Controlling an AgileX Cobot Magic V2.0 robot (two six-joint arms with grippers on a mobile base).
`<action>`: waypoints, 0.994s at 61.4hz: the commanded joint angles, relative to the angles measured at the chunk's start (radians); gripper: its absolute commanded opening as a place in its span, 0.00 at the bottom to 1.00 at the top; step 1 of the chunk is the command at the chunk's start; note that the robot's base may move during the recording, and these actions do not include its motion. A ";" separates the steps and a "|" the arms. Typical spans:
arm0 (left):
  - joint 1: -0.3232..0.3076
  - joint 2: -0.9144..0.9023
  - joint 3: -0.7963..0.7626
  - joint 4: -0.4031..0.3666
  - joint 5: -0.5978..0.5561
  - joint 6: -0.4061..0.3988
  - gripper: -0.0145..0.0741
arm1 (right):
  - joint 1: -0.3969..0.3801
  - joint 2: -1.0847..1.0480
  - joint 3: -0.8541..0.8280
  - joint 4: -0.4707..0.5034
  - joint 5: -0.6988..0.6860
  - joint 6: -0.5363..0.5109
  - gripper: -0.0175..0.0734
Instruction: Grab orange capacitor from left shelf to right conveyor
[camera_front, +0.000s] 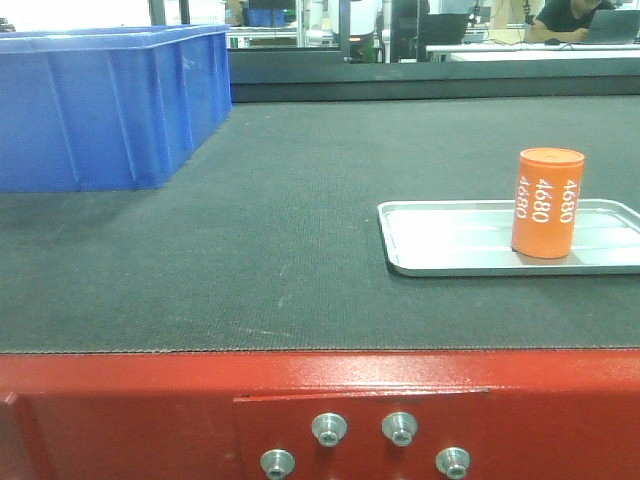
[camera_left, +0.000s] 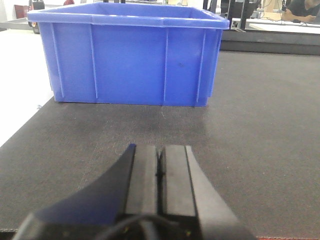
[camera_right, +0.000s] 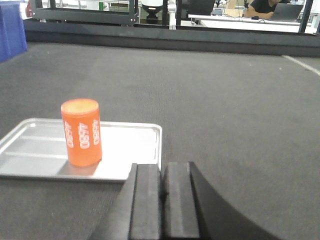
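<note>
An orange capacitor with white "4680" print stands upright on a silver tray at the right of the dark belt. It also shows in the right wrist view, standing on the tray. My right gripper is shut and empty, near the tray's front right corner, to the right of the capacitor and apart from it. My left gripper is shut and empty above the dark belt, facing a blue bin with a gap between them.
The blue bin stands at the back left of the belt. A red metal frame with bolts runs along the belt's front edge. Desks and a seated person are in the background.
</note>
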 joint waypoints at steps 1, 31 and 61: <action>0.000 -0.010 -0.003 -0.002 -0.089 -0.002 0.02 | -0.006 -0.009 0.012 0.002 -0.127 -0.004 0.25; 0.000 -0.010 -0.003 -0.002 -0.089 -0.002 0.02 | -0.006 -0.009 0.017 0.003 -0.115 -0.004 0.25; 0.000 -0.010 -0.003 -0.002 -0.089 -0.002 0.02 | -0.006 -0.009 0.017 0.003 -0.115 -0.004 0.25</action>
